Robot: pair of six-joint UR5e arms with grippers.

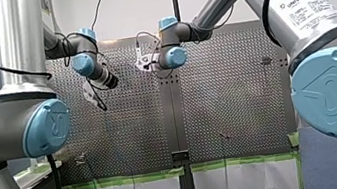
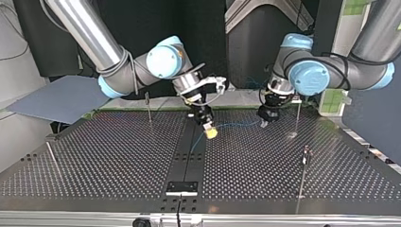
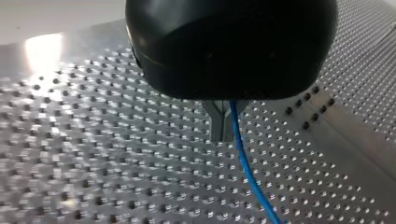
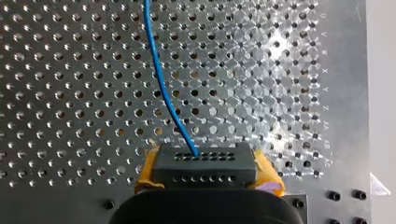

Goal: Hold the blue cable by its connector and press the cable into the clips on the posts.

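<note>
We record the yellow-padded fingers of our right gripper (image 4: 205, 173) clamped on the dark connector (image 4: 204, 158), the blue cable (image 4: 161, 79) running from it over the counter (image 4: 70, 93) to our left gripper (image 3: 223, 128), whose metal fingers pinch it.

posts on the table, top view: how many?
4 posts: far side at the view's left, near left edge, far right, near right. More may be hidden.

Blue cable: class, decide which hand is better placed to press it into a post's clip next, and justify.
Probably my left hand: it grips the blue cable close beside a post, while my right hand is occupied holding the connector.
</note>
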